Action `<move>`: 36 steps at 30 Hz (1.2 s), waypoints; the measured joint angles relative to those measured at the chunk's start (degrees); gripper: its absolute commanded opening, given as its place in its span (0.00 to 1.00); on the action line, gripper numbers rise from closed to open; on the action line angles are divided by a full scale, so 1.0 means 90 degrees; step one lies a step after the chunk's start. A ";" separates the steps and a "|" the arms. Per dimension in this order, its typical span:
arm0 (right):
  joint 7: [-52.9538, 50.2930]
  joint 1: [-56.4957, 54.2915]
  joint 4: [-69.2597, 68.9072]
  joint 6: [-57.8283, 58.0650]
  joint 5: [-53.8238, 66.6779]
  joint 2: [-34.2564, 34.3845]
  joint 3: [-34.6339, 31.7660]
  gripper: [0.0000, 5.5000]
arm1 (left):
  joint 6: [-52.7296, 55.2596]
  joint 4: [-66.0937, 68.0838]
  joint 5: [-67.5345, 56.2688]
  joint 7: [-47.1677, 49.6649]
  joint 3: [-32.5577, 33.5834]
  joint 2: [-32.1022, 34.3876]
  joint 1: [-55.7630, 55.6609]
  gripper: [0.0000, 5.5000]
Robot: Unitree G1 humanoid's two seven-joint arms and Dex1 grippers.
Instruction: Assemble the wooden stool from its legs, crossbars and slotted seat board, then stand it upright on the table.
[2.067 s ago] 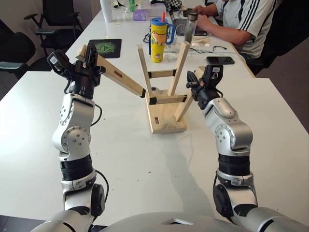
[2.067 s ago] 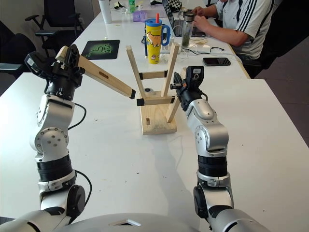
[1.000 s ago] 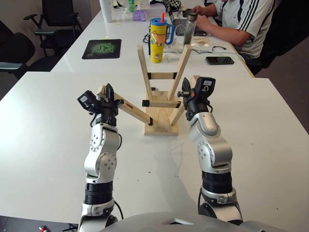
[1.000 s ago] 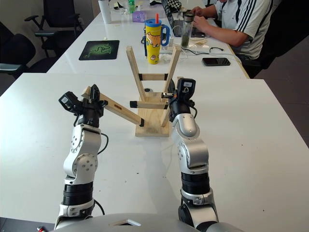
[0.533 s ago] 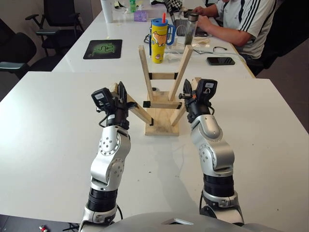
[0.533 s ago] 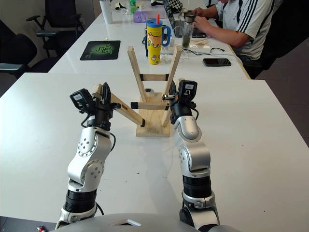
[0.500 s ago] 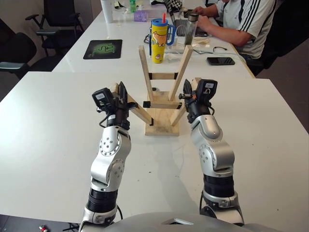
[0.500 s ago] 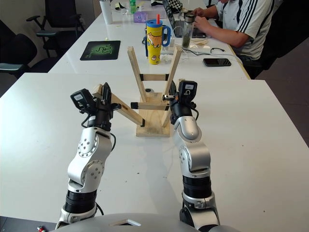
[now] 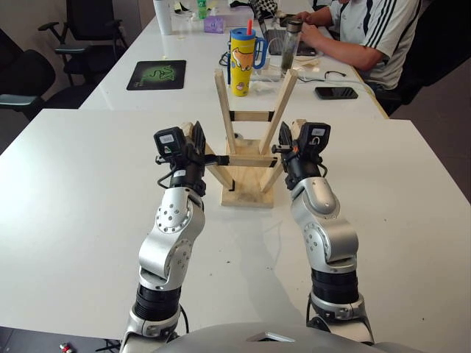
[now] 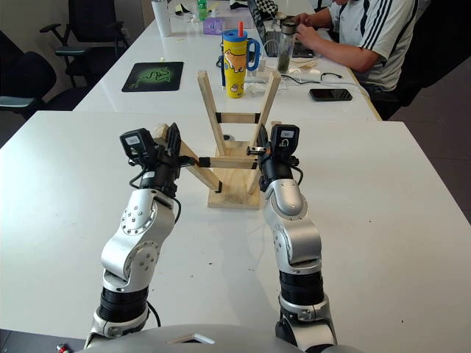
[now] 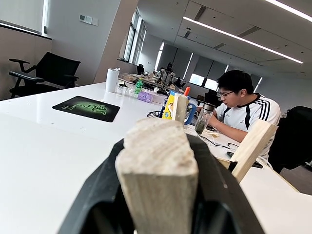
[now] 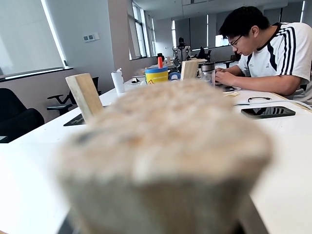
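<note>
Near white table (image 9: 66, 191) butted against far white table (image 9: 195, 92). On far table: black mouse pad (image 9: 156, 74) with green design, laid flat toward left; yellow tumbler (image 9: 242, 65) with blue lid, blue handle and red straw, stood upright; glass bottle (image 9: 289, 45) with dark cap just right of it; dark phone (image 9: 335, 93) laid flat farther right. White cup (image 9: 163, 16) and purple box (image 9: 214, 24) seen at far end. Black office chair (image 9: 87, 26) placed left of tables.

Open office: long white tables (image 9: 66, 220), black swivel chairs (image 9: 92, 22), ceiling strip lights (image 11: 234, 30), tall windows (image 12: 22, 36).
</note>
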 measured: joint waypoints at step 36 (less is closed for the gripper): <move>0.0009 0.0071 0.0213 -0.0442 0.0009 -0.0242 0.0076 0.19 | 0.0262 0.0034 0.0419 -0.0786 -0.0469 0.1026 -0.0273 0.23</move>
